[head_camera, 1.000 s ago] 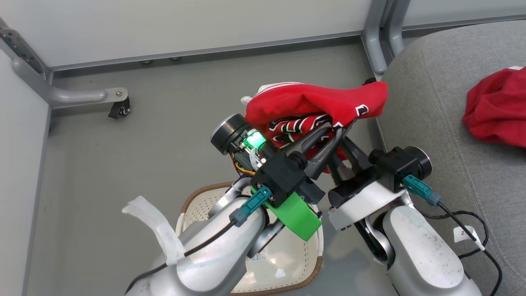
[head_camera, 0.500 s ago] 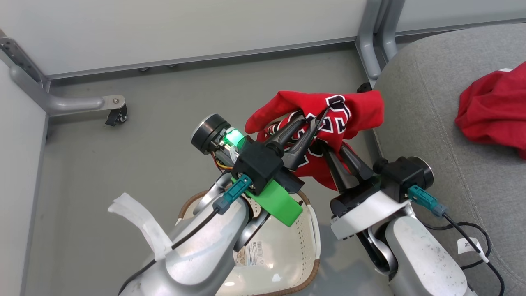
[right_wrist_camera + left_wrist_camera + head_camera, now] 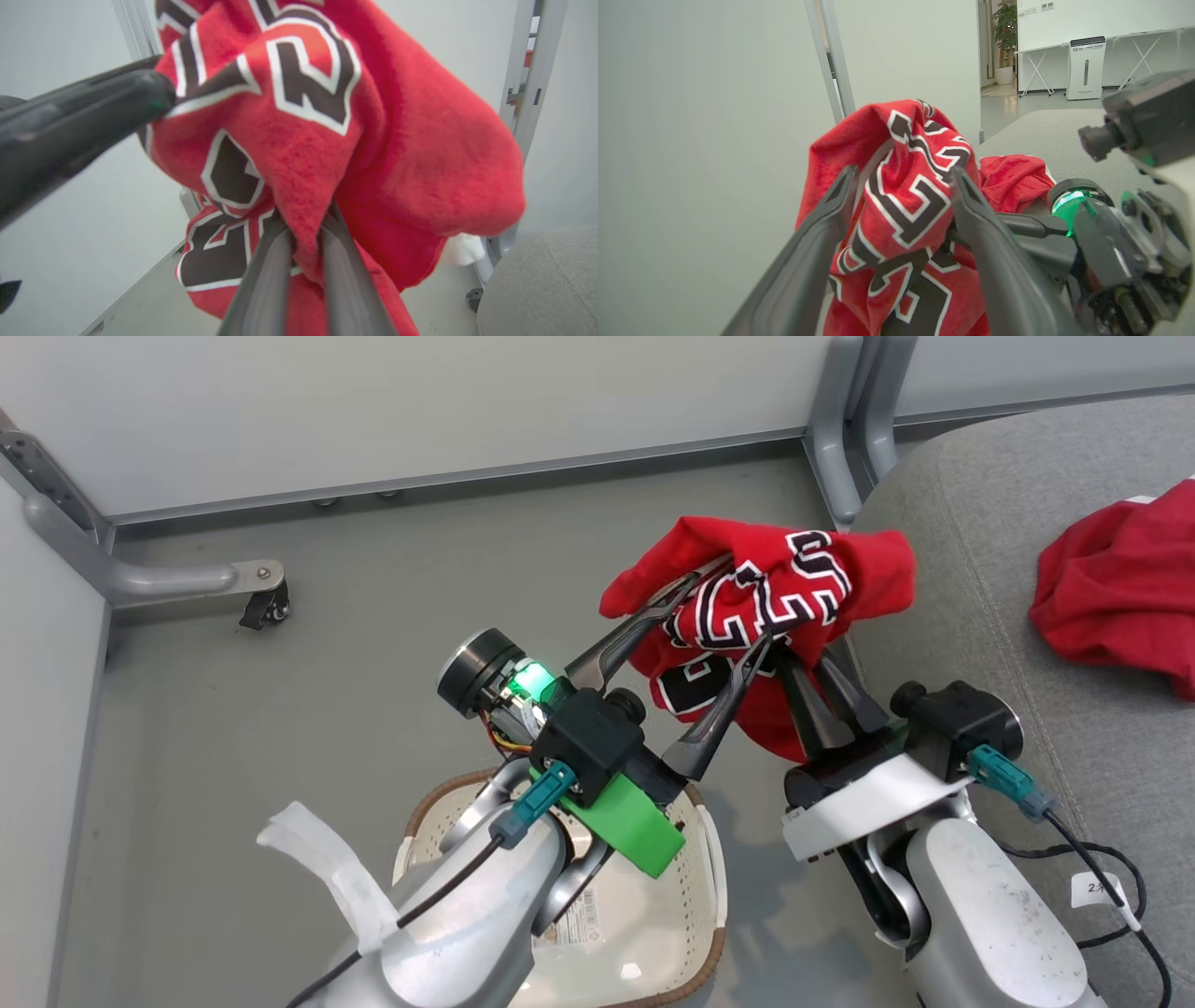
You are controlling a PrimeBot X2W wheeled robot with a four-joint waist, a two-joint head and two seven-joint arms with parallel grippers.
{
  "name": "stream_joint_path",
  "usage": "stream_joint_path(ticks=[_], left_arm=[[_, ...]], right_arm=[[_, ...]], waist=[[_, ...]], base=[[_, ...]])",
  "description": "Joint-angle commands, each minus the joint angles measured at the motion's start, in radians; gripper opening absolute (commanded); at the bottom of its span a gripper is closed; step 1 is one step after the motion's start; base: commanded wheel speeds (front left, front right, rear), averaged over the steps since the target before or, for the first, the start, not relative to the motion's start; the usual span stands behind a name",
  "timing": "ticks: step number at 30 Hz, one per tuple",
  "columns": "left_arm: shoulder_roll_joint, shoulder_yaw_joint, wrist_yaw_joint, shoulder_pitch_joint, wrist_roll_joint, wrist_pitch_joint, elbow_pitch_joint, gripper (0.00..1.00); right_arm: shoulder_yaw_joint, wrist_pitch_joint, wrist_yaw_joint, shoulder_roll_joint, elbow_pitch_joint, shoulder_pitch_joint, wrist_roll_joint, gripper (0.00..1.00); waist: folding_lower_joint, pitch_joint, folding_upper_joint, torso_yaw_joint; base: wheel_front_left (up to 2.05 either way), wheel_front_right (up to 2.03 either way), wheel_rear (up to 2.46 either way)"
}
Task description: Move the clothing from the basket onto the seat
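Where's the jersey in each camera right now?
Head view: jersey upper centre, beside the seat.
Left wrist view: jersey centre, between fingers of the left pincer.
Right wrist view: jersey centre to top, pinched by the right pincer.
Shared landmark: the seat, right side in each.

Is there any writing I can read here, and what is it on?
"23", probably: on the crumpled jersey; other letters look like "ULLS".
Sticker in the basket: too small.
Cable tag: starts "2", rest unreadable.
White appliance logo: too small.

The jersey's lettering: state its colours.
Black with white edging, on the red jersey, clearest in the right wrist view.
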Motion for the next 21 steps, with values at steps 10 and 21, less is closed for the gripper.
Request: stream_joint_path(ticks=[10, 21], left_arm=[[0.001, 0.026, -0.009, 0.032, 0.03, 0.0, -0.011, 1.0], [0.019, 0.049, -0.018, 0.035, 0.054, 0.0, -0.013, 1.0]], right_arm=[[-0.091, -0.002, -0.001, -0.003, -0.011, -0.001, -0.021, 0.0], [-0.202, -0.002, -0.001, -0.003, -0.04, 0.03, -0.036, 0.0]], waist=[[0.0, 0.022, 0.0098, -0.031], [0.0, 0.066, 0.0098, -0.169]], base=[[0.0, 0.0, 0.0], [0.0, 0.0, 0.0]])
